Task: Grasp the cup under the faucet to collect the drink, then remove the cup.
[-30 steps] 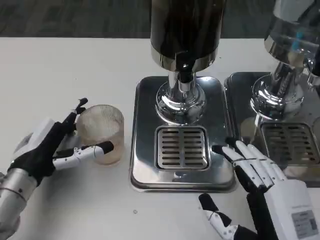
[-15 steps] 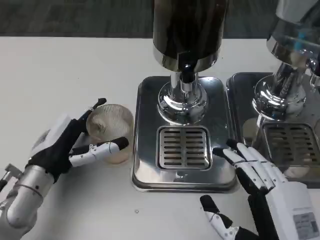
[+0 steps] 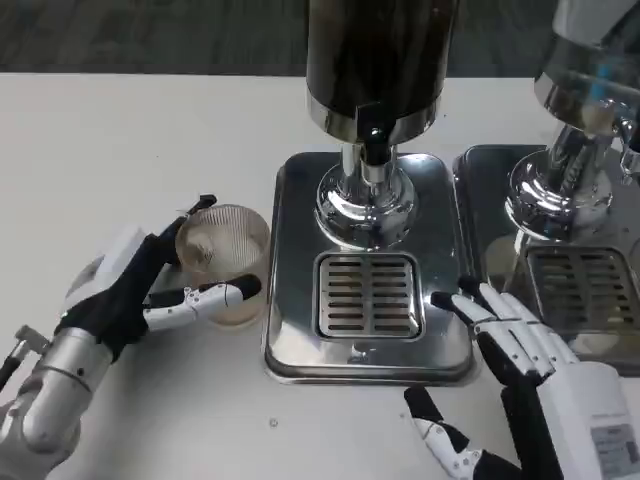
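Where the robot stands, a big white table [image 3: 130, 130] fills most of what I can see, and a strip of dark grey floor [image 3: 150, 35] runs along its far edge. The table top is smooth and plain, with one tiny dark speck [image 3: 272, 423] near the front.

On the table sits a tall drink machine [image 3: 378, 60] with a dark body and a shiny silver band around the bottom. A small black faucet [image 3: 374, 145] pokes down from it. Below that is a shiny round stand, and under everything lies a flat silver tray [image 3: 290, 250] with a slotted grate [image 3: 368, 295] in the middle. The tray is bright like a mirror.

A second drink machine [image 3: 590, 90] just like it stands at the right side, on its own tray [image 3: 480, 200], close beside the first tray.

The robot's right hand [image 3: 520, 350] is held above the table at the front right. Its fingers are spread and straight, holding nothing, with the tips lying over the front right corner of the first tray.

The robot's left hand [image 3: 150, 285] is on the left side and is open around the cup [image 3: 225, 260], not yet gripping it. Fingers reach around it from behind and in front. The cup is clear with ribbed sides. It is upright, just beside the left edge of the tray, and is not under the faucet. I cannot tell if it touches the table.
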